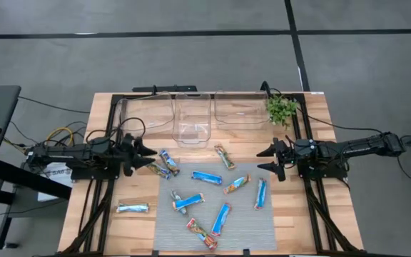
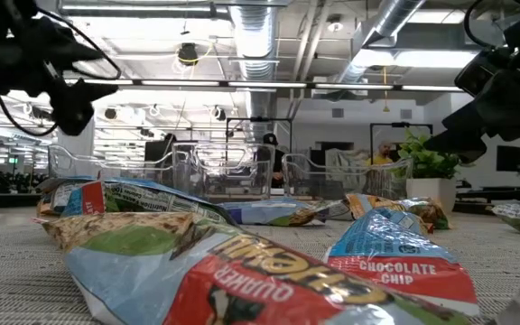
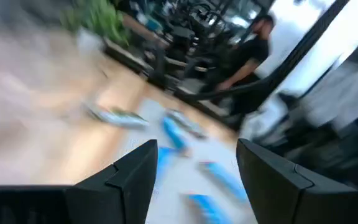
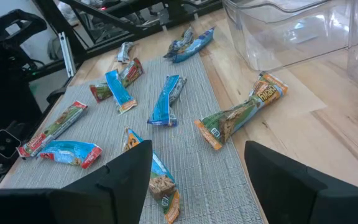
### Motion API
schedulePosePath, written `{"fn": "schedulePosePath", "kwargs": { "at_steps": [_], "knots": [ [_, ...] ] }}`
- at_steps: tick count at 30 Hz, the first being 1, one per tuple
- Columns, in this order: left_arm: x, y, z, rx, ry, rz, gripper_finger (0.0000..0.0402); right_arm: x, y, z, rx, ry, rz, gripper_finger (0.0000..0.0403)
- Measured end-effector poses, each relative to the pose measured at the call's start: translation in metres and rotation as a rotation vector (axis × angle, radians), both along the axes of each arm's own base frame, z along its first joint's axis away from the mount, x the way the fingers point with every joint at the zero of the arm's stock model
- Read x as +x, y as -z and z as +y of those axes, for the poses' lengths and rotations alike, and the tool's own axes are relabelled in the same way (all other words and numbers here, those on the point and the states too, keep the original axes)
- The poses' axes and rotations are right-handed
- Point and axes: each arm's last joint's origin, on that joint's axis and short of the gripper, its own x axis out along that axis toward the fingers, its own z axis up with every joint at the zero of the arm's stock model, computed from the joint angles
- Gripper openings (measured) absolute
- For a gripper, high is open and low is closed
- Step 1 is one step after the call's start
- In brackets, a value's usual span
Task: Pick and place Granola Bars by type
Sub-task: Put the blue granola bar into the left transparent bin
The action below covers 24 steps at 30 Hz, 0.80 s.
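My left tool (image 1: 150,156) and right tool (image 1: 264,160) hover released above the bench (image 1: 305,214). Granola bars (image 1: 207,178) lie scattered between them, none grasped.

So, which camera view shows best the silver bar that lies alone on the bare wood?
The high view: it shows the whole silver bar lying flat on the wooden table, beside the grey mat, apart from the other bars. In the right wrist view it may be the small silver wrapper far off. The low and left wrist views do not show it clearly.
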Motion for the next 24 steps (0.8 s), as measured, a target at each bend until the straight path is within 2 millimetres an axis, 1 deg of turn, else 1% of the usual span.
{"fn": "schedulePosePath", "kwargs": {
  "at_steps": [2,4,9,10,11,12,14,16,18,20,24],
  "knots": [
    [0.000,-0.001,-0.002,-0.193,0.053,0.008,0.0212,0.000,0.000,0.000,0.000,0.000,0.000,0.0249],
    [0.000,-0.001,-0.002,-0.342,0.054,0.024,0.0212,0.000,0.000,0.000,0.000,0.000,0.000,0.0249],
    [0.000,0.000,0.001,-0.616,-0.049,0.029,0.0212,0.000,0.000,0.000,0.000,0.000,0.000,0.0249],
    [0.000,0.000,0.001,-0.640,-0.053,0.029,0.0212,0.000,0.000,0.000,0.000,0.000,0.000,0.0249],
    [0.000,0.000,0.001,-0.640,-0.051,0.029,0.0212,0.000,0.000,0.000,0.000,0.000,0.001,0.0249],
    [0.000,0.000,0.001,-0.602,-0.038,0.029,0.0212,0.000,0.000,0.000,0.000,0.000,0.000,0.0249],
    [0.000,-0.001,-0.001,-0.457,0.032,0.029,0.0212,0.000,0.000,0.000,0.000,0.000,0.000,0.0249],
    [-0.002,-0.005,-0.003,-0.350,0.100,0.049,0.0212,0.000,0.000,0.000,0.000,0.000,0.000,0.0249],
    [-0.004,-0.013,-0.004,-0.304,0.109,0.097,0.0209,0.000,0.000,0.000,0.000,0.000,0.000,0.0249],
    [-0.007,-0.023,-0.003,-0.225,0.093,0.189,0.0203,0.000,0.000,0.000,0.000,0.000,0.000,0.0249],
    [-0.011,-0.038,-0.002,-0.041,0.065,0.445,0.0187,0.000,0.000,0.000,0.000,0.000,0.000,0.0249]
  ]
}}
